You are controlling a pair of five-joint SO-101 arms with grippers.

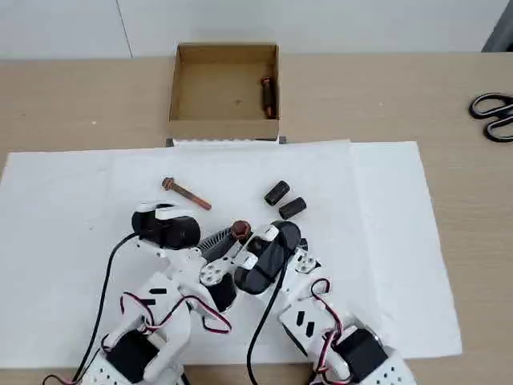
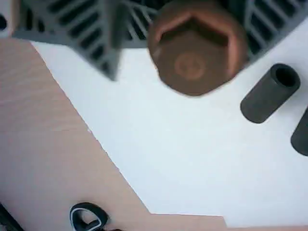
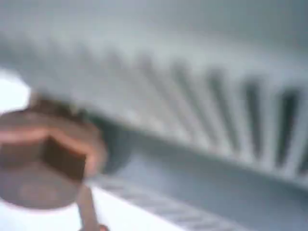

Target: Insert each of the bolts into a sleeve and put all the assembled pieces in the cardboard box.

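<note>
Starting nearest the arms, the left gripper (image 1: 234,235) is clenched on one bolt (image 2: 195,48), whose hex head faces the wrist camera, over the white paper sheet (image 1: 80,241). The right gripper (image 1: 258,241) sits just beside it; I cannot tell whether it grips anything. Farther out on the paper lie a second bolt (image 1: 186,193), loose, and two dark sleeves just beside each other, the nearer sleeve (image 1: 292,208) and the farther sleeve (image 1: 276,192). Beyond them, the cardboard box (image 1: 184,80) holds one assembled piece (image 1: 268,96), dark with a copper end, against its right-hand wall. The paper covers a light wooden table (image 1: 385,96), with one pair of scissors (image 1: 493,116) at the far right. A white wall (image 1: 321,20) stands behind.
</note>
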